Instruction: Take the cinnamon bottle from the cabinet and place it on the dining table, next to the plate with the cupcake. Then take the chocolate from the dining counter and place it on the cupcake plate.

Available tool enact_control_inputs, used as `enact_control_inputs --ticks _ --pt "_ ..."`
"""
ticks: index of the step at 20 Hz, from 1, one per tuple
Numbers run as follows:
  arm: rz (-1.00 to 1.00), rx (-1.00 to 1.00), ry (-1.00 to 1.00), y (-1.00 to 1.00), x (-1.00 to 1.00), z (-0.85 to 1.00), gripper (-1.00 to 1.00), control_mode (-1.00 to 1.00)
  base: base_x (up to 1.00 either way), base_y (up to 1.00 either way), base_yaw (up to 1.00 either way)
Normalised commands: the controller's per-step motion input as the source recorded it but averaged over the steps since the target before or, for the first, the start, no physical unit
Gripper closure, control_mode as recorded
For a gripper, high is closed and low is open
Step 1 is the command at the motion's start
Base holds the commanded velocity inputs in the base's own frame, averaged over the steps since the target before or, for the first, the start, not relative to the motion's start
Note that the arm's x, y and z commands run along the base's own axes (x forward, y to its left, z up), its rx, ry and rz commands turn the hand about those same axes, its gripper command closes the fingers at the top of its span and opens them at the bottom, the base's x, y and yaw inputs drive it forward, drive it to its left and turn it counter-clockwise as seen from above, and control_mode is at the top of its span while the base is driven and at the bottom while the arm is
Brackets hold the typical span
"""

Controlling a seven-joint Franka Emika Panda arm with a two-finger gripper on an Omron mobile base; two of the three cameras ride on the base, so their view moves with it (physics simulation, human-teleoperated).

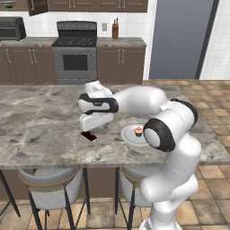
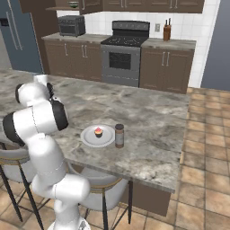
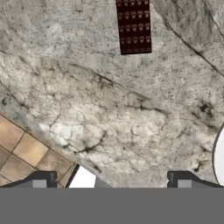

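Note:
A dark chocolate bar (image 1: 89, 136) lies flat on the marble dining counter (image 1: 40, 121), left of the white plate (image 1: 128, 134) that carries a pink-topped cupcake (image 1: 138, 131). My gripper (image 1: 92, 129) hangs just above the bar, pointing down. In the hand view the chocolate bar (image 3: 134, 26) sits at the top, beyond the gripper (image 3: 111, 181), whose fingertips (image 3: 43, 180) stand wide apart with nothing between them. The plate's rim (image 3: 218, 157) shows at the right edge. The brown cinnamon bottle (image 2: 119, 135) stands upright right beside the plate (image 2: 87, 137) and cupcake (image 2: 98, 131).
Grey stools (image 1: 51, 182) are tucked under the counter's near edge. The counter edge with tiled floor (image 3: 22, 148) below shows in the hand view at lower left. A stove (image 1: 75, 51), a toaster oven (image 1: 11, 28) and a knife block (image 1: 115, 30) line the back wall.

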Motion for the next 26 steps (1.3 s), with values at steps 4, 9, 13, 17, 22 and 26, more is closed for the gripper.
enact_control_inputs --ticks 4,9,13,17,22,26 --pt "-0.02 0.00 0.00 0.03 0.50 -0.33 -1.00 -1.00 0.00 0.00 0.00" --pt "-0.02 0.00 0.00 0.07 0.36 -0.26 -1.00 -1.00 0.00 0.00 0.00" --pt "-0.08 0.00 0.00 0.24 0.22 -0.43 -1.00 -1.00 0.00 0.00 0.00" --pt "-0.12 0.00 0.00 0.08 0.34 -0.32 -1.00 -1.00 0.00 0.00 0.00" --pt "-0.12 0.00 0.00 0.03 0.44 -0.25 -1.00 -1.00 0.00 0.00 0.00" --pt "-0.13 0.00 0.00 0.11 0.29 -0.31 -1.00 -1.00 0.00 0.00 0.00"
